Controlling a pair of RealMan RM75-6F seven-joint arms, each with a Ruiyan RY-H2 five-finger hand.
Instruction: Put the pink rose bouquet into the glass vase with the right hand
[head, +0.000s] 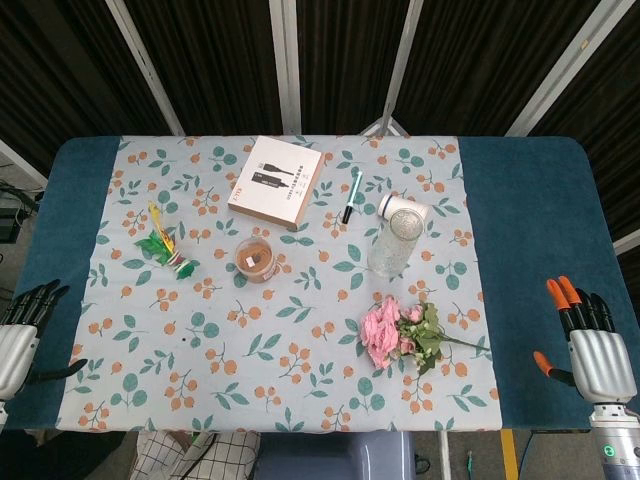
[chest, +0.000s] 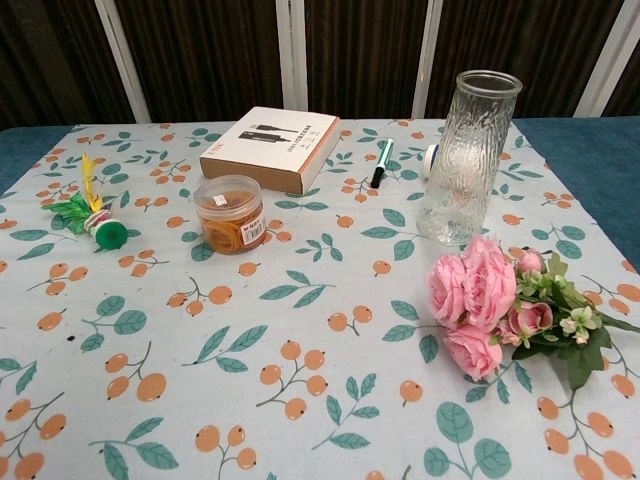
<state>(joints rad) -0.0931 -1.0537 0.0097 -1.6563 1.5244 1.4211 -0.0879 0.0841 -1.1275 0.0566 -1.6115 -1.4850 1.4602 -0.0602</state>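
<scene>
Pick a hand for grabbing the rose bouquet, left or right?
Right. The right hand rests open at the table's right edge, on the side where the pink rose bouquet lies and its stems point. The glass vase stands just behind it. The left hand sits across the whole cloth.

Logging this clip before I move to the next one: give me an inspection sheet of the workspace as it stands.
Surface: table with blue top, floral cloth over its middle.
Job's things: pink rose bouquet lies flat on the cloth, stems toward the robot's right; glass vase upright just behind it, holding no flowers.
Clutter: box, pen, lidded jar, green and yellow toy, small white object behind the vase.
Hands: left hand and right hand at the table's edges, holding nothing.
Cables: some on the floor beside the table.
Surroundings: dark curtain with pale struts behind.
</scene>
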